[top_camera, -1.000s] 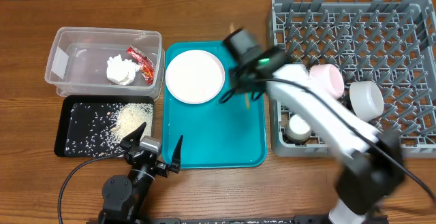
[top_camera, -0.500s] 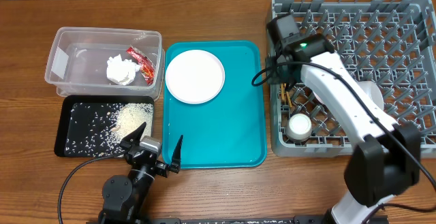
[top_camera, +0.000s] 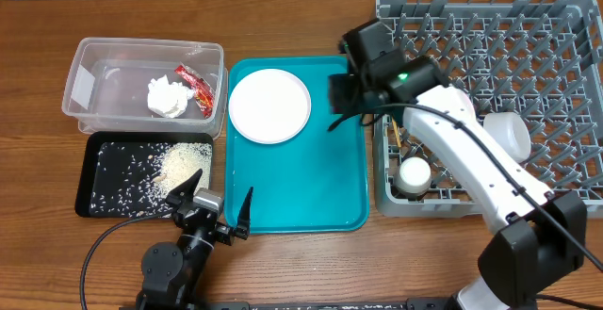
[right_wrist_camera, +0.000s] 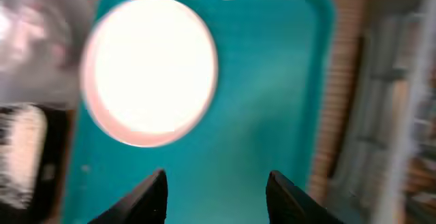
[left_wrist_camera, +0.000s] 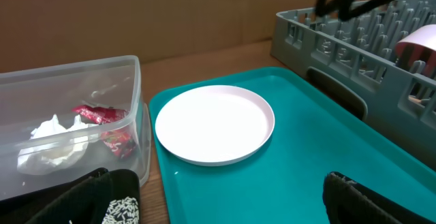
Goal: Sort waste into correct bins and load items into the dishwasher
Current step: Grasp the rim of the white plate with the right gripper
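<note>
The large white plate (top_camera: 269,106) lies on the teal tray (top_camera: 311,187); it also shows in the left wrist view (left_wrist_camera: 214,123) and, blurred, in the right wrist view (right_wrist_camera: 150,71). My right gripper (top_camera: 337,110) (right_wrist_camera: 218,195) is open and empty, hovering over the tray's right side beside the plate. My left gripper (top_camera: 213,204) (left_wrist_camera: 231,203) is open and empty, at the tray's front-left corner. The grey dish rack (top_camera: 528,27) holds the white bowl (top_camera: 510,136) and tiny white cup (top_camera: 413,173). The pink bowl (left_wrist_camera: 419,43) shows in the left wrist view and partly in the overhead view.
The clear tub (top_camera: 89,84) holds the white napkin (top_camera: 168,96) and red wrapper (top_camera: 198,86). The black tray (top_camera: 104,183) in front of it holds rice grains (top_camera: 179,162). A thin wooden piece (top_camera: 403,140), likely the chopsticks, lies in the rack's left part.
My right arm swung from the tray over to the rack's left edge, then back left over the tray's right side. The left arm has not moved.
</note>
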Controlling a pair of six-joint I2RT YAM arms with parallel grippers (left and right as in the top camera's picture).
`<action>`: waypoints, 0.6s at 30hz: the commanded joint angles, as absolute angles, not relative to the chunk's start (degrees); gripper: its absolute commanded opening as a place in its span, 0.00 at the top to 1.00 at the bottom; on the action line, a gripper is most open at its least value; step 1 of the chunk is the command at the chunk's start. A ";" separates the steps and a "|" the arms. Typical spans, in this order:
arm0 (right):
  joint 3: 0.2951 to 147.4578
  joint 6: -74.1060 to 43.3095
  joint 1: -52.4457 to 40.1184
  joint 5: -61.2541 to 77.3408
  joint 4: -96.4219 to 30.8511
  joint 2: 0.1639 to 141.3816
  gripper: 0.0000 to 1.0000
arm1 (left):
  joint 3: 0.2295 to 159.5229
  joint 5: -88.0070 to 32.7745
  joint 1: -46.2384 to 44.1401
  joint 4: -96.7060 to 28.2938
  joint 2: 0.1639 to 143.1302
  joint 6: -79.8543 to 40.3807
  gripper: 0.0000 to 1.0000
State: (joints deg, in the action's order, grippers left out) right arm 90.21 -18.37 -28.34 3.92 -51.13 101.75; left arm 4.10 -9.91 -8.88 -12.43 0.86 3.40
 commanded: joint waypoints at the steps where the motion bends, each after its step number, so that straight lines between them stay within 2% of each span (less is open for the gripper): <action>1: 88.90 -26.92 -29.19 7.33 -46.87 104.92 0.52 | 3.88 -10.55 -8.60 -12.40 0.25 3.86 0.00; 5: 87.57 -32.10 -29.54 7.42 -42.98 110.89 0.52 | 3.88 -10.55 -8.60 -12.40 0.27 3.86 0.00; 11: 87.57 -33.28 -30.68 10.85 -39.62 120.27 0.53 | 3.88 -10.52 -8.60 -12.40 0.27 3.86 0.00; 13: 87.55 -33.30 -31.46 10.68 -39.16 121.60 0.57 | 3.88 -10.55 -8.60 -12.40 0.27 3.86 0.00; 18: 87.39 -33.43 -33.58 10.59 -37.54 123.00 0.58 | 3.88 -10.52 -8.60 -12.40 0.32 3.86 0.00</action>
